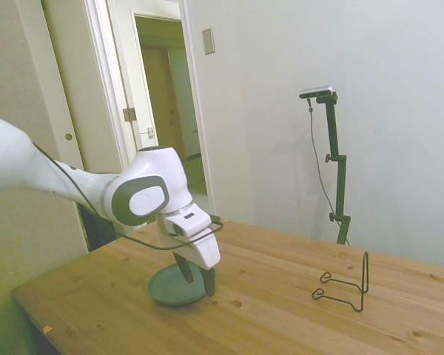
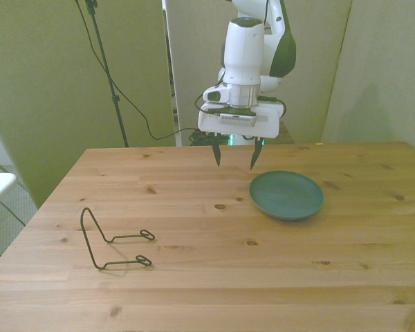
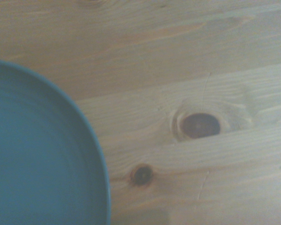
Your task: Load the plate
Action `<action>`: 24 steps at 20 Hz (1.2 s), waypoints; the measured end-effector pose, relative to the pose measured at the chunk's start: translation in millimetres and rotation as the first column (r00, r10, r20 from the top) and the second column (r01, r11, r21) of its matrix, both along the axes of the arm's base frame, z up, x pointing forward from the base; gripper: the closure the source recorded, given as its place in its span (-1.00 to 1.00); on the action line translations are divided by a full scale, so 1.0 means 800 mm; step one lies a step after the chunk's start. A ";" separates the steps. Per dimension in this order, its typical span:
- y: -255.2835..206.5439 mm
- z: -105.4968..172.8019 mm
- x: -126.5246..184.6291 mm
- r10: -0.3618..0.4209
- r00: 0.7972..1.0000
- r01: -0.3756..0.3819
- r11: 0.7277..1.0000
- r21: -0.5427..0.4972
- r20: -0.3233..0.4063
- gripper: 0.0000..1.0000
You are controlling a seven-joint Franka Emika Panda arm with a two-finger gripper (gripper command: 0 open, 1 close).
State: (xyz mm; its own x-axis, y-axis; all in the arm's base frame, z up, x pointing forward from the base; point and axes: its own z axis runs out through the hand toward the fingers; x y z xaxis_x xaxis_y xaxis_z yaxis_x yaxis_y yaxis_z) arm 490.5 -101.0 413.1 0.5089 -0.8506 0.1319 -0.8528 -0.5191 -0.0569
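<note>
The grey-green plate (image 2: 286, 195) lies flat and empty on the wooden table (image 2: 207, 290), right of centre in the front view. My gripper (image 2: 235, 158) hangs open with nothing in it, just off the plate's rim toward the front view's left and slightly above the table. In the side view the gripper (image 1: 197, 277) covers part of the plate (image 1: 163, 287). The wrist view shows the plate's curved edge (image 3: 37, 154) next to bare wood with two dark knots.
A thin black wire stand (image 2: 114, 242) sits on the table at the front view's left, well away from the plate; in the side view this wire stand (image 1: 348, 285) is at the right. An open doorway (image 1: 163, 111) lies behind the table.
</note>
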 end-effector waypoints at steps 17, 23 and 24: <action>-0.007 -0.054 0.023 0.047 0.998 -0.056 0.955 0.291 0.038 -1.00; 0.013 -0.066 0.023 0.067 0.994 -0.095 0.932 0.351 0.090 -1.00; 0.016 -0.069 0.023 0.064 0.993 -0.094 0.931 0.353 0.096 -1.00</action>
